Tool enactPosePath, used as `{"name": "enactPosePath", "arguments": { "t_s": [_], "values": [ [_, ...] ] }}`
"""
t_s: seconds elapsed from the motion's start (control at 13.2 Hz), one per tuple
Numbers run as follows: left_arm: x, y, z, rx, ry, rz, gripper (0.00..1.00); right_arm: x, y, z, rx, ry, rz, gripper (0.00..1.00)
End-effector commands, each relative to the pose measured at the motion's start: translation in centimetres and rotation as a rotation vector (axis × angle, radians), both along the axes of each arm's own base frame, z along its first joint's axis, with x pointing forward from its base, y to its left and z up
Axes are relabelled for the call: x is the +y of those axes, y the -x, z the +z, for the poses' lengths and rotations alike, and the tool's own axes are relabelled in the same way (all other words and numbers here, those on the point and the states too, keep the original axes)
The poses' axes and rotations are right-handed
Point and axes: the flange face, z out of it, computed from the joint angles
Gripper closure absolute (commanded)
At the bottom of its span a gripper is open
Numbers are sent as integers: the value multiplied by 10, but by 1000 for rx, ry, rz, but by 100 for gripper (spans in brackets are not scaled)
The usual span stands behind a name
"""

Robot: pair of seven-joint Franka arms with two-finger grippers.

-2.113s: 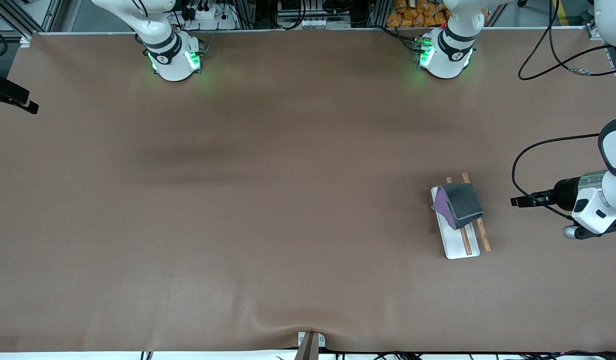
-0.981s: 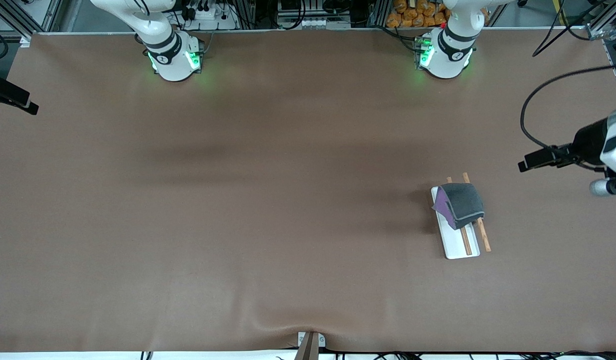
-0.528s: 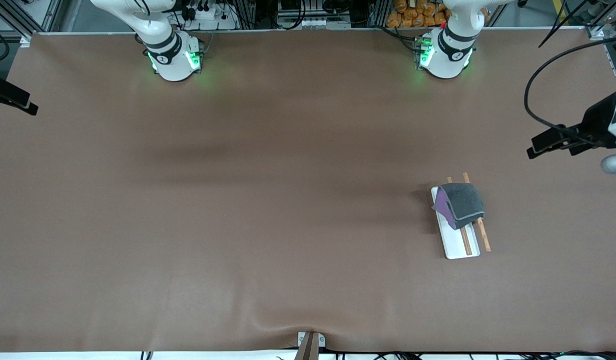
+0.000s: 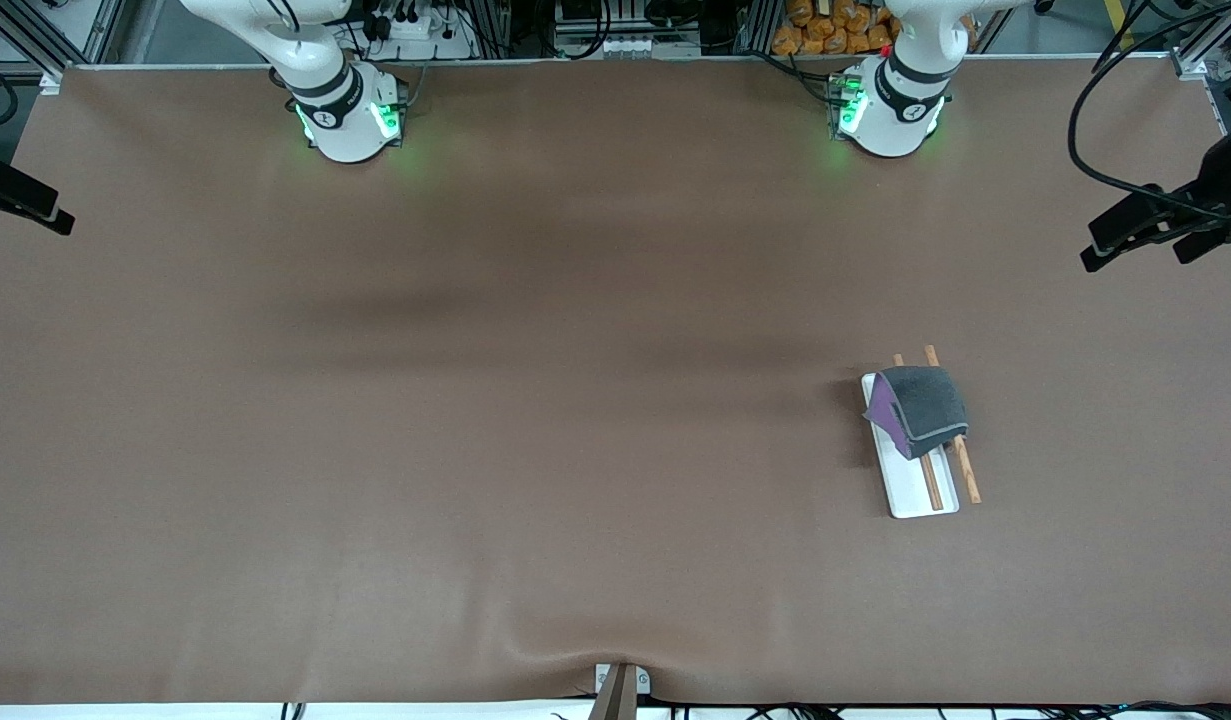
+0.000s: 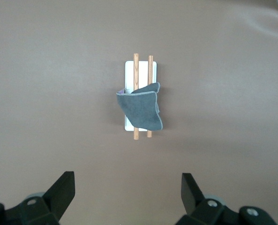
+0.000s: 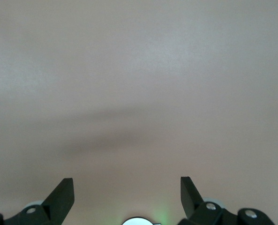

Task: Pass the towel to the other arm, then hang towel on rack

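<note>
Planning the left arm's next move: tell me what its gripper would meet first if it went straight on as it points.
Probably bare table; the left gripper points short of the towel on the rack.

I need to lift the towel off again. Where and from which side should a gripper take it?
Probably the towel's loose corner beside the rack's two rods, coming straight down from above. That corner lies off to the side, so open fingers could close across it without catching the rods.
</note>
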Motion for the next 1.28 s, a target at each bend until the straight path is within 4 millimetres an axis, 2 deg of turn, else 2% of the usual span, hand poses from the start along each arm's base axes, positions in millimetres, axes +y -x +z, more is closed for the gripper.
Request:
{"name": "enactPosePath", "arguments": {
  "t_s": [0.0,0.3,0.68,0.98,1.21],
  "values": [
    [-1,3,6,-28,-43,14,0,6,-3,12,-24,24,9,0],
    [-13,19,0,-18,-40,-8,0,19,-7,14,-43,17,35,0],
    [-9,20,-3,-8,-43,-1,0,30,-8,14,-40,18,56,0],
    [10,20,1,-15,-48,13,0,32,-8,14,-42,18,58,0],
    [8,21,0,-11,-48,10,0,32,-8,14,-42,18,58,0]
  ]
}}
